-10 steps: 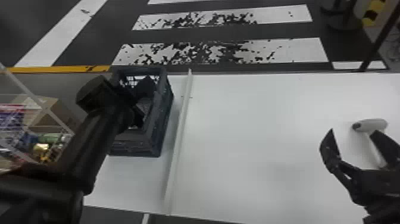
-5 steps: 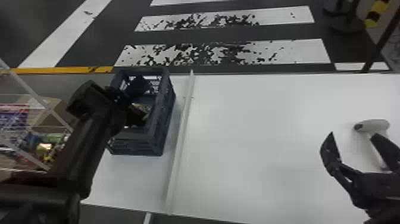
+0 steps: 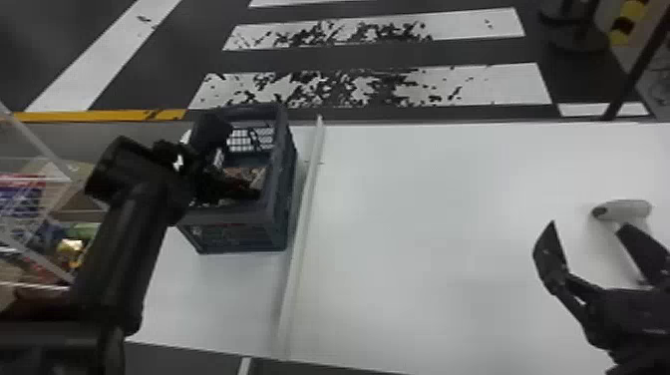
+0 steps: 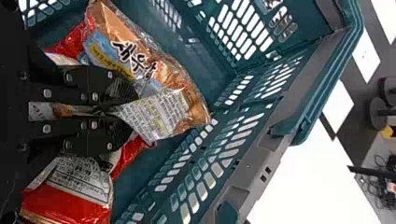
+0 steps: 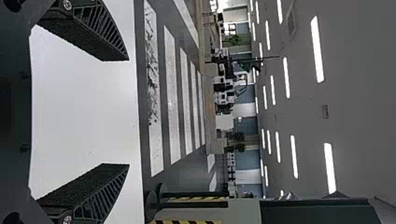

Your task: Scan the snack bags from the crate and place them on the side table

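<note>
The left gripper (image 3: pixel 251 192) reaches down into the crate (image 3: pixel 281 199), on the left part of the white table (image 3: pixel 448 224). Its two fingers are drawn close together, pinching a fold of an orange snack bag (image 4: pixel 144 70). That bag is inside the crate, below the rim, its labelled, crumpled end spreading out from the fingertips. The crate's slotted walls rise around it, and in the head view the gripper is close to the near wall, with more room inside toward the far wall. A red snack bag (image 4: pixel 67 200) lies in the crate just beside the fingers.

The crate's right wall stands just beside a raised white strip (image 3: pixel 304 209) that runs from the near edge of the table to the far edge. To the right of the strip, a broad stretch of tabletop gives open room as far as the right gripper (image 3: pixel 588 229). That gripper is parked over the right side, its fingers spread wide with bare space between them. A white handheld scanner (image 3: pixel 625 209) lies on the table just beyond it, partly hidden by one finger. On the left, a wire rack (image 3: pixel 35 179) with colourful packs stands near the left arm.
</note>
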